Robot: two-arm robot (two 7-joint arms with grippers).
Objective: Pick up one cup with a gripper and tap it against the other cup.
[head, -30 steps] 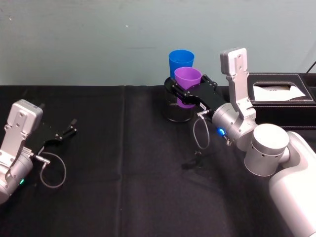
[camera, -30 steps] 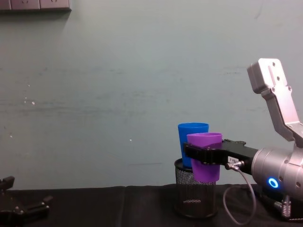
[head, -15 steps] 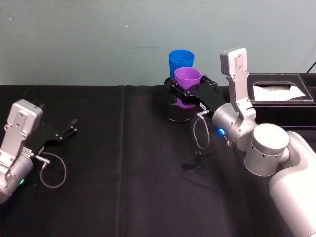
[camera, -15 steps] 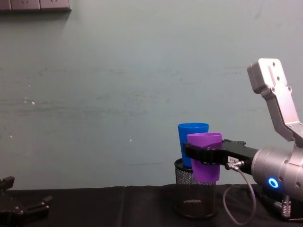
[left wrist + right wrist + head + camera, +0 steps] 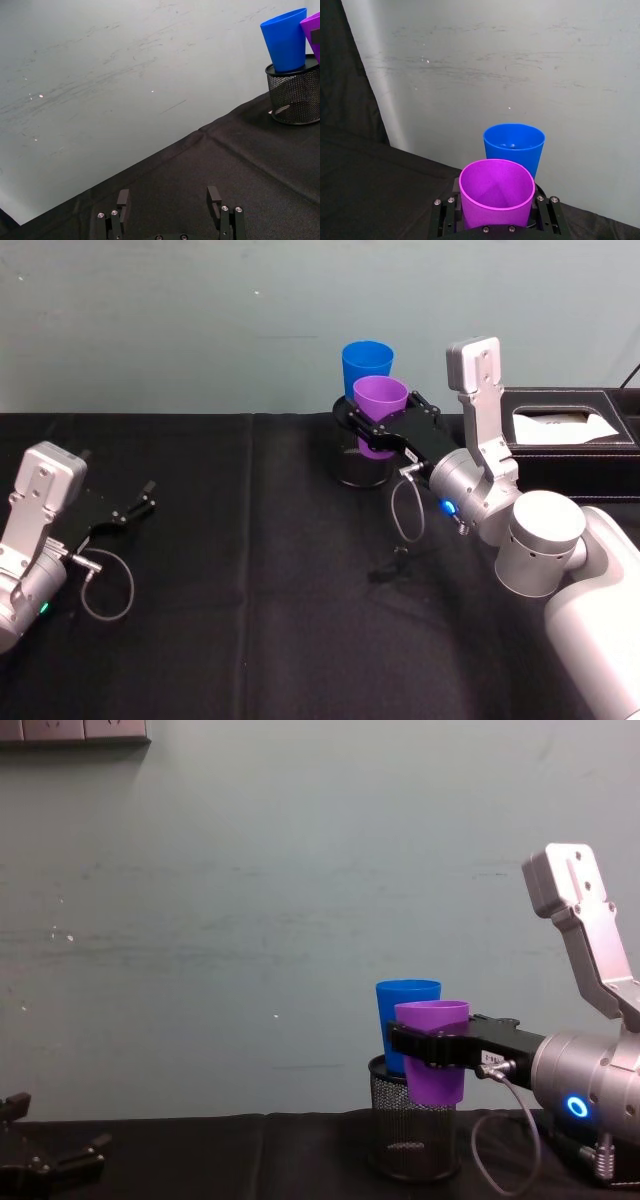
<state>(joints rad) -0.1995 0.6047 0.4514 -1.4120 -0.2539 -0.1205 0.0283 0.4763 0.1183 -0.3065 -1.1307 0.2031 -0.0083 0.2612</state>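
The purple cup (image 5: 381,398) is gripped round its middle by the right pincer (image 5: 432,1045), up beside the blue cup (image 5: 366,362) on the mesh pot (image 5: 410,1145), ready for a tap; the left pincer (image 5: 125,510) is parked wide open over the desk (image 5: 250,590).

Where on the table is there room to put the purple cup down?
The wide middle of the black cloth is bare, between the left gripper and the right arm. The back right is crowded: the blue cup on the mesh holder, the purple cup in the right gripper, then a black box.
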